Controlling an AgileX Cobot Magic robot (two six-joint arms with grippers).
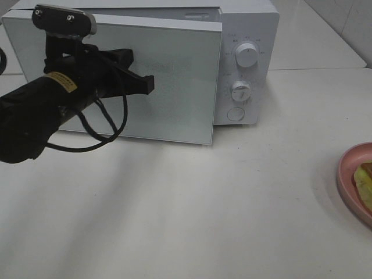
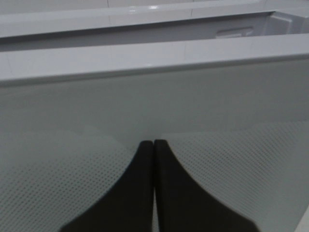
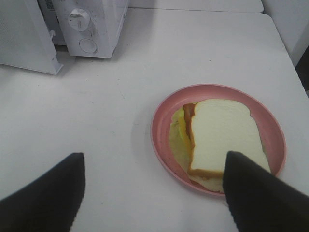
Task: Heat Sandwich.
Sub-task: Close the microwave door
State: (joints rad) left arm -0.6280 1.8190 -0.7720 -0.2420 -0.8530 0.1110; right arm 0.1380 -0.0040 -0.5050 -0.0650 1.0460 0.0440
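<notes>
Two risks: door contact slipping, plate pickup going off-centre.
door state: microwave door (image 1: 157, 81) is partly swung out at upper centre of the high view; cavity not visible from here, so can't tell how wide the gap is.
left claw (image 1: 148, 83): tips pressed together, holding nothing, resting against or just off the door's mesh front, upper left of the high view; contact not certain.
left risk: closed tips on a smooth flat panel have no purchase; if the arm pushes at an angle they likely skid across the glass, and the door stays half open or swings back.
body risk: a hard push could shove the whole microwave (image 1: 247, 58) across the counter (image 1: 192, 203); nothing visibly anchors it.
cable: black loop hangs under the left arm near the door's lower edge; could snag on the corner.
sandwich (image 3: 219, 137): lies on the pink plate (image 3: 161, 130), far right edge of the high view, well apart from the microwave.
right claw (image 3: 154, 193): fingers spread wide, empty, hovering above counter and plate's near rim.
right risk: one finger (image 3: 253, 193) overlaps the bread corner in the wrist view; closing from here could pinch the bread instead of the rim, or tip the plate.
filling: leafy layer pokes out on the side, likely to slide if the plate tilts.
</notes>
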